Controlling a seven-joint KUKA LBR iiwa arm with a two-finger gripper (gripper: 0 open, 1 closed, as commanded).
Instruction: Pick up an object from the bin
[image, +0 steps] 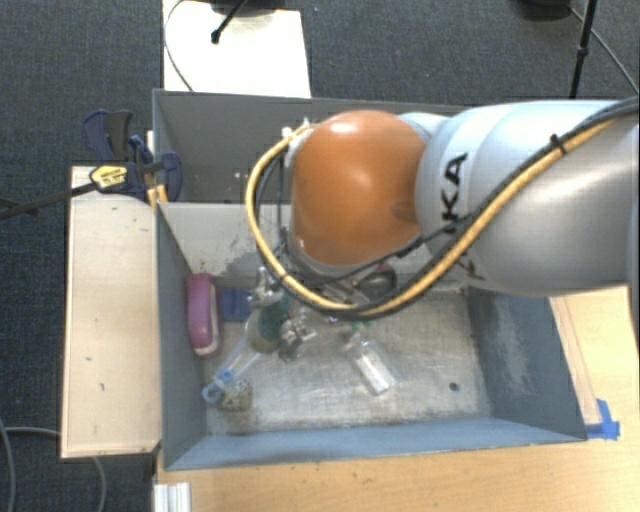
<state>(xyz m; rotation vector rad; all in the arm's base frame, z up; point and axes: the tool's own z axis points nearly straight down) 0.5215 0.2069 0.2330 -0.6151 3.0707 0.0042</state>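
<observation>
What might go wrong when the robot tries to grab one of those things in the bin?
1. The gripper is low by a tight clump: a green thing, a blue thing and a clear tube. It might catch two, or knock one away.
2. The pink oval thing lies near the bin's left wall; a shove could jam it there.
3. The arm's orange cover hides much of the gripper, so a slip may be hard to spot.
</observation>
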